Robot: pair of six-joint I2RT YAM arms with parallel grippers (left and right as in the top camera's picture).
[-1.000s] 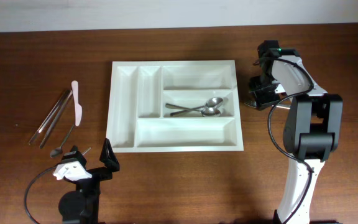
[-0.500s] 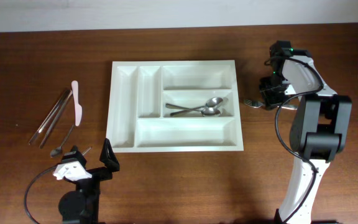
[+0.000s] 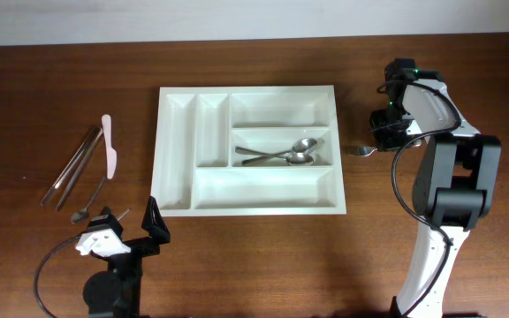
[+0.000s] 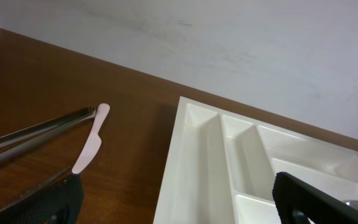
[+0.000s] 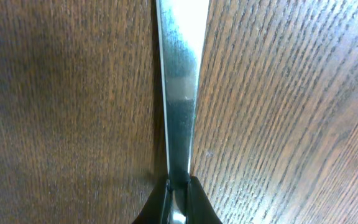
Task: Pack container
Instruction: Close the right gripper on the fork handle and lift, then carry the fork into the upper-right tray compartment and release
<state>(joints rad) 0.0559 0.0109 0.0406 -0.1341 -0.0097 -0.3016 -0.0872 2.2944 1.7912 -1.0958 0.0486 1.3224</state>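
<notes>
The container (image 3: 246, 90) is a white cutlery tray in the middle of the table, also seen in the left wrist view (image 4: 194, 162). Two metal spoons (image 3: 285, 155) lie in its middle long compartment. To the right of the tray, my right gripper (image 3: 381, 146) is shut on a flat metal utensil (image 3: 359, 150) that lies on the wood; its tip pokes out toward the tray. The right wrist view shows the gripper (image 5: 179, 186) pinching the steel strip (image 5: 180, 93). My left gripper (image 3: 131, 231) stands open near the tray's front left corner, holding nothing (image 4: 179, 211).
Left of the tray lie a pair of long metal sticks (image 3: 73, 168), a pink plastic knife (image 3: 109, 147) and a small dark spoon (image 3: 92, 200). The sticks (image 4: 36, 127) and the pink knife (image 4: 91, 138) show in the left wrist view too.
My right gripper has closed its fingers on the metal utensil, after shifting a little to the right. The left arm has not moved.
</notes>
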